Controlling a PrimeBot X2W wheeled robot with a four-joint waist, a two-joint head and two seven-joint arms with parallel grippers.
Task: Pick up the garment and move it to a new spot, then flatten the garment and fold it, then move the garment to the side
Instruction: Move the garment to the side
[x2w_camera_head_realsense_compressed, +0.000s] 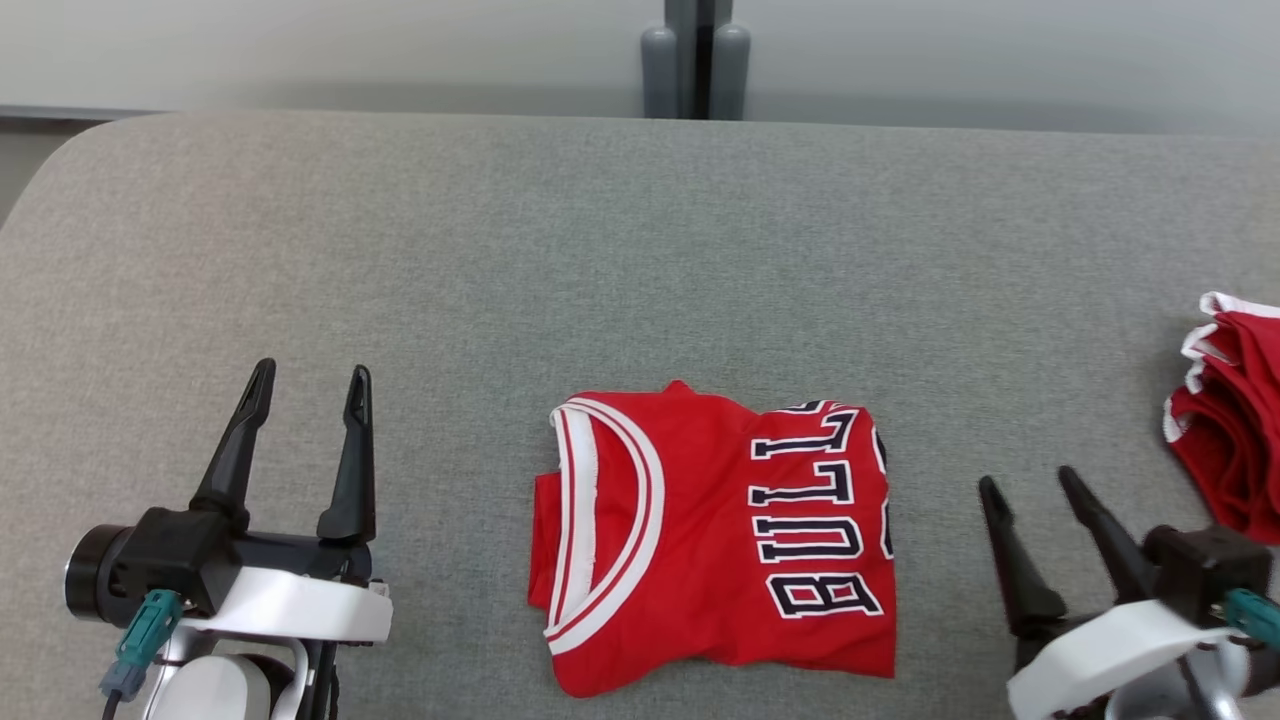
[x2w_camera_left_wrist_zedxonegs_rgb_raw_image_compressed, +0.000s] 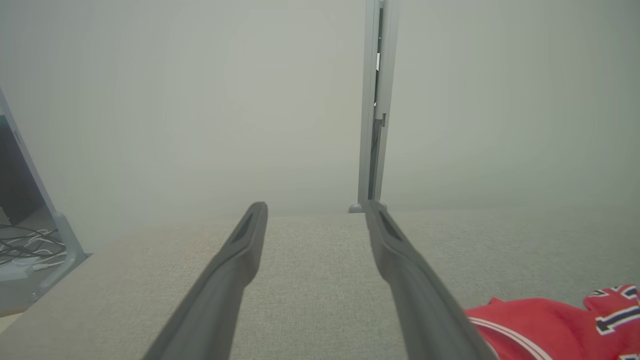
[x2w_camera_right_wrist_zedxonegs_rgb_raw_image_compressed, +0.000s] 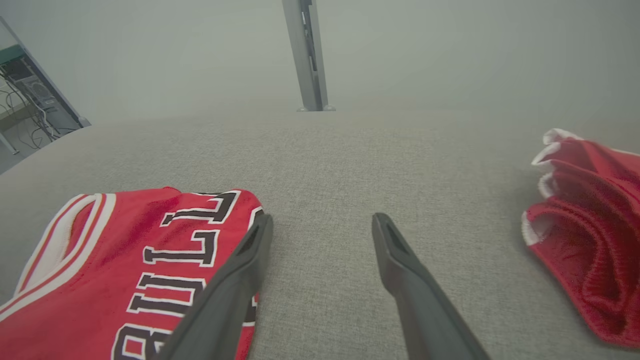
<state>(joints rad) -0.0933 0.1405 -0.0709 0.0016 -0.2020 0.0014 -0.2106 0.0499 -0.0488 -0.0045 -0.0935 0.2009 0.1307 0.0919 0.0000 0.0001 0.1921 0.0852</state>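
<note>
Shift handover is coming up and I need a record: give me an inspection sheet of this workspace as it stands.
Surface: grey fabric surface, smooth, no stains seen.
Job's things: garment folded, lying flat at the middle front, collar toward the robot's left.
Clutter: bunched red cloth with white trim at the right edge.
Grippers: left gripper open, empty, left of the garment; right gripper open, empty, between garment and red cloth.
Cables: teal plug at the left wrist; loose wires on the floor off the left side.
Surroundings: pale wall, grey post behind.
</note>
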